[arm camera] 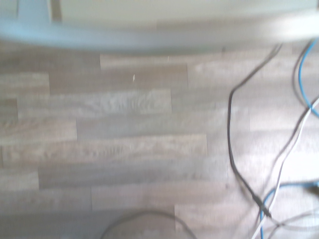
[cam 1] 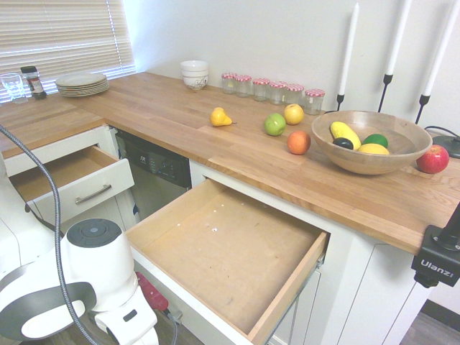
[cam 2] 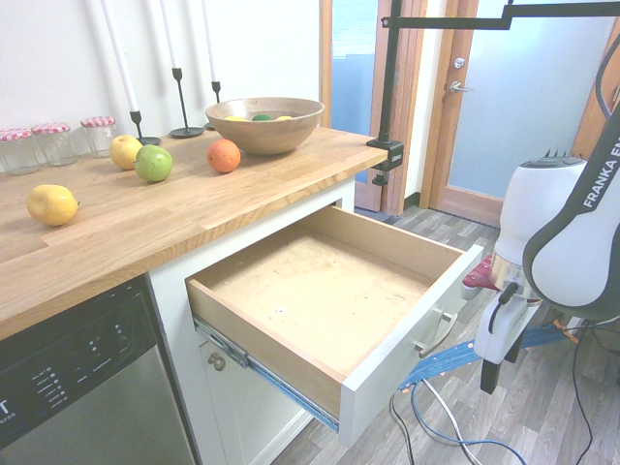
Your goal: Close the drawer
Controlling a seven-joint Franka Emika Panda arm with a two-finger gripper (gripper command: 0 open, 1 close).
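Small drawer (cam 1: 75,180): far left in the first exterior view, pulled partly out, white front with a short metal handle, wooden inside.
Dishwasher (cam 1: 154,180): between the small drawer and the large one, dark control panel at its top.
Drawer (cam 1: 230,251): wide and shallow, pulled far out from the white cabinet below the worktop; light-brown bottom and sides, nothing in it. In the second exterior view its white front panel (cam 2: 407,334) faces the arm, with part of the handle visible on that panel.
Worktop (cam 1: 180,115): wooden, L-shaped, running above both drawers.
Items on worktop, left to right: stack of plates (cam 1: 82,83); stacked white bowls (cam 1: 194,74); yellow pear (cam 1: 220,117); row of glass jars (cam 1: 273,90) with red checked lids along the wall; green apple (cam 1: 274,124); yellow fruit (cam 1: 293,113); orange (cam 1: 298,142); wooden bowl (cam 1: 366,162) holding fruit; red apple (cam 1: 433,159) just right of the bowl.
Candlesticks (cam 1: 388,79): three, black with tall white candles, behind the bowl.
Gripper (cam 2: 502,373): in front of the drawer's front panel, close to it but not touching, pointing down at the floor; fingers spread, holding nothing.
Floor (arm camera: 124,139): grey-brown wooden planks; the wrist view is blurred, with a pale edge across its top.
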